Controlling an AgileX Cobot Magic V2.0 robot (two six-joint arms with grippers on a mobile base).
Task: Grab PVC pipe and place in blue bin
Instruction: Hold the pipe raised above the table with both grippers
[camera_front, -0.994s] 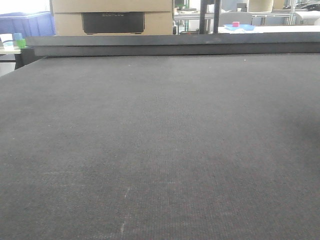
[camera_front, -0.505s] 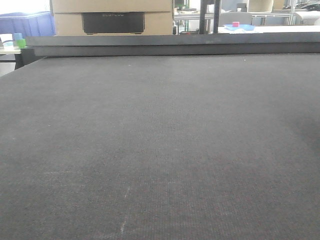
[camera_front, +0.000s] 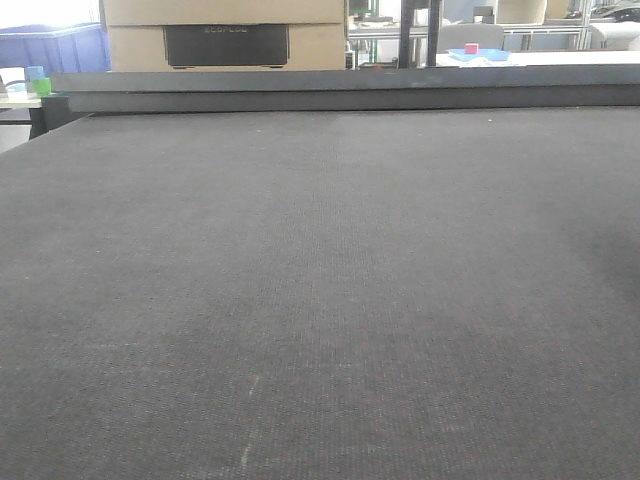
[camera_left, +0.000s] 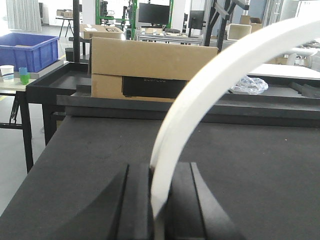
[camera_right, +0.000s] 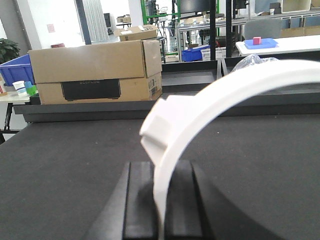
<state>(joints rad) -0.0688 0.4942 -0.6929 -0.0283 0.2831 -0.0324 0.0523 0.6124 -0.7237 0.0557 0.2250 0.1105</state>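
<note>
In the left wrist view, my left gripper (camera_left: 159, 172) is shut on a white curved PVC pipe (camera_left: 210, 85) that arcs up and to the right above the dark table. In the right wrist view, my right gripper (camera_right: 161, 170) is shut on a white curved PVC pipe (camera_right: 225, 85) whose squared-off end (camera_right: 157, 125) juts out just above the jaws. A blue bin (camera_left: 27, 50) stands on a side table beyond the table's far left corner, also seen as the blue bin (camera_front: 50, 50). The front view shows neither gripper nor pipe.
A cardboard box (camera_left: 150, 70) with a black insert sits behind the table's raised far rim (camera_front: 340, 92). Small cups (camera_left: 24, 76) stand by the blue bin. Crumpled clear plastic (camera_left: 249, 85) lies at the far right. The dark mat (camera_front: 320, 300) covers the table.
</note>
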